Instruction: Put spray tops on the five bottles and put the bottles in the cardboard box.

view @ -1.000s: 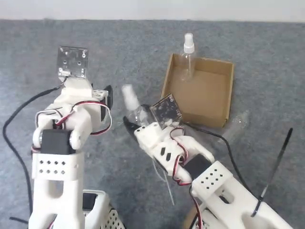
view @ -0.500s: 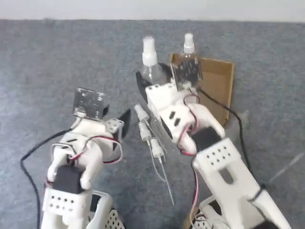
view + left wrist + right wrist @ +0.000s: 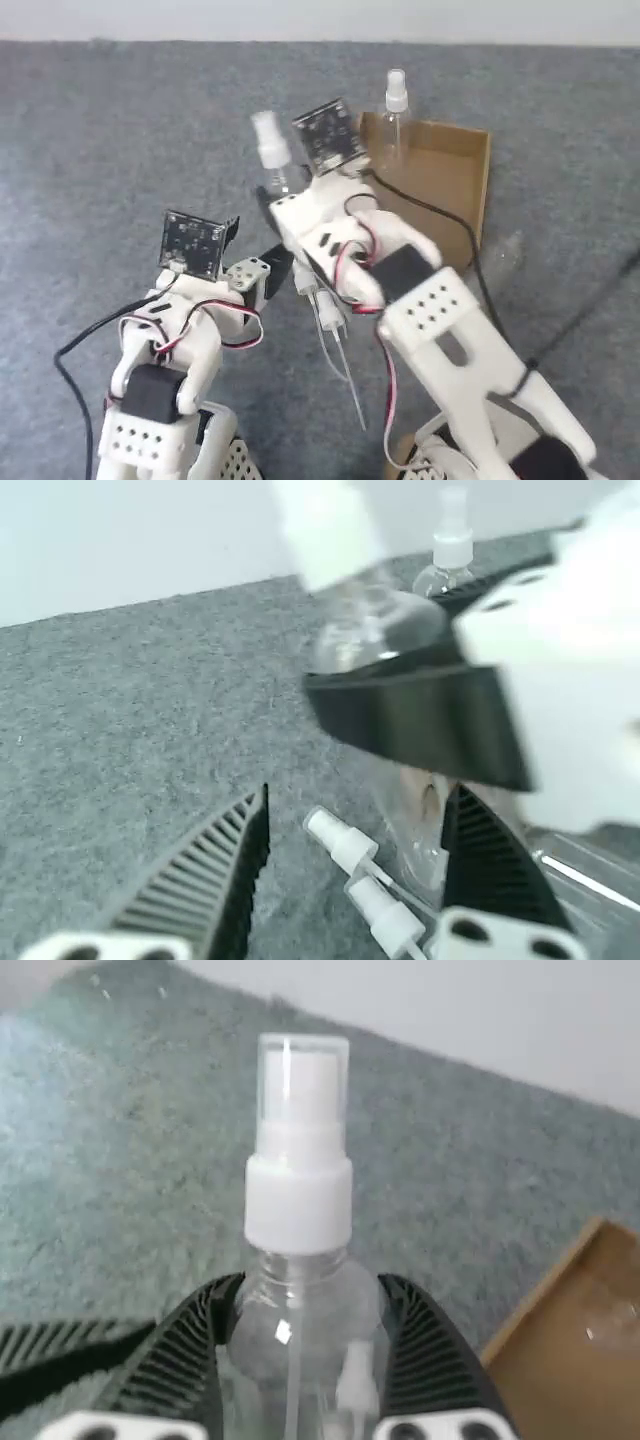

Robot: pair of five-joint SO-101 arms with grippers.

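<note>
The right fingers point(image 3: 190, 1350), gripping the capped bottle point(image 3: 298, 1200), have swung it away from the cardboard box point(image 3: 430, 200), still unboxed; the left fingers point(image 3: 215, 880) gape wide.

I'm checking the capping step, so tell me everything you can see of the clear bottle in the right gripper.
The clear plastic bottle has a rounded shoulder and looks empty, with a thin dip tube inside. A white spray top with a translucent cap sits on its neck. It stands upright, clamped at the shoulder between the black ribbed fingers of the right gripper, beside the brown cardboard box, not in it.
</note>
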